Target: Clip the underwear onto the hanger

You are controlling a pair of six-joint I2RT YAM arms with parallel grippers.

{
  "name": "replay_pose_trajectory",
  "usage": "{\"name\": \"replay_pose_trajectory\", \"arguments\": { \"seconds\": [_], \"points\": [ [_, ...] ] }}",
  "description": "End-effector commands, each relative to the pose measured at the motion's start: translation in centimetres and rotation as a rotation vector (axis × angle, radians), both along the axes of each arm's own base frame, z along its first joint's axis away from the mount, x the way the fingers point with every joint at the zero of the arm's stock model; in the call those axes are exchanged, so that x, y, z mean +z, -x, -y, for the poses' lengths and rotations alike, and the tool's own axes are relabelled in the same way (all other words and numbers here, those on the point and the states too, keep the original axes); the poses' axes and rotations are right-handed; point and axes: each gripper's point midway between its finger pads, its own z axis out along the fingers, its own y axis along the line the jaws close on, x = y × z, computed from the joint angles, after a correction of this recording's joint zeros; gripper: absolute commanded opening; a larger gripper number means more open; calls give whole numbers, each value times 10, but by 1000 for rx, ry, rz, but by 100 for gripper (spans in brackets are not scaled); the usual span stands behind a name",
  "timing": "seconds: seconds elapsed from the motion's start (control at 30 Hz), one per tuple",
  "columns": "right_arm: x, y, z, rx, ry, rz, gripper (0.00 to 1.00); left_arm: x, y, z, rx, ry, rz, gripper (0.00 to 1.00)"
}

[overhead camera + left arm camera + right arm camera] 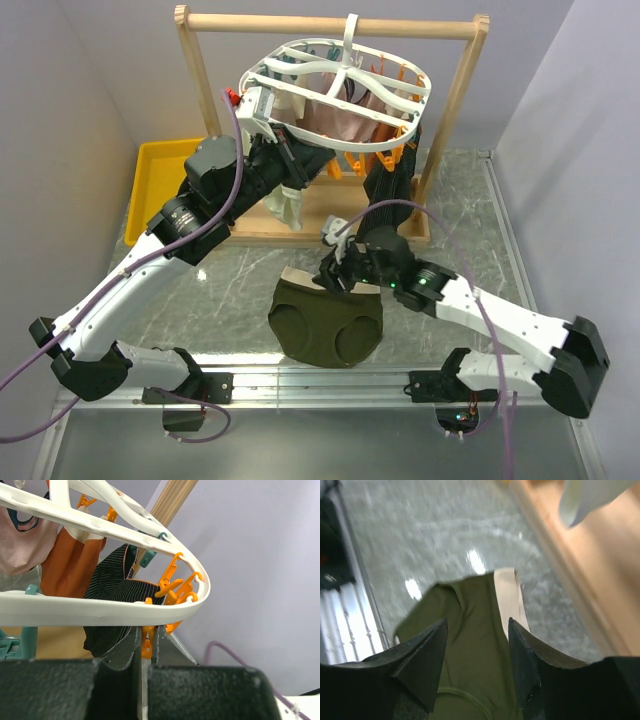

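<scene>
Counter [230,290]: bears the underwear [325,320], lying flat directly beneath the right end effector [477,630], whose jaws are apart and empty.
Hanger [100,611]: rim just above the left end effector [145,642], fingers together.
Risk: a shallow pinch lets the fabric slip, and a nudged hanger swings.

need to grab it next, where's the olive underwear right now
In the top view the underwear lies on the table near the middle, below the right gripper, before the wooden frame.
</scene>
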Motion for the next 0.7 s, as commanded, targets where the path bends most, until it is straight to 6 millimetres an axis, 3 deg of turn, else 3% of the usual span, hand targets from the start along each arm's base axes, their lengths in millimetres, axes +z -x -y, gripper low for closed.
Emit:
{"name": "replay_pose_trajectory", "arguments": {
  "seconds": [0.0,0.17,0.2,0.37,0.4,0.5,0.67],
  "points": [
    [-24,-5,-11,48,77,-5,59,17,0,-2,-1,39,40,0],
    [-52,-20,-32,73,155,-56,65,15,-1,-3,3,31,43,0],
    [-69,-26,-35,63,192,-75,66,13,-3,-3,6,29,39,0],
    [-102,-51,-47,-4,250,-97,68,11,-3,-1,-7,31,35,0],
    [-116,-54,-47,-13,281,-117,69,10,-4,-1,-4,30,34,0],
    [-136,-61,-49,-50,316,-151,70,10,-6,-2,-6,32,32,0],
    [-151,-72,-46,-147,348,-192,72,8,-5,-4,-5,29,33,0]
  ]
}}
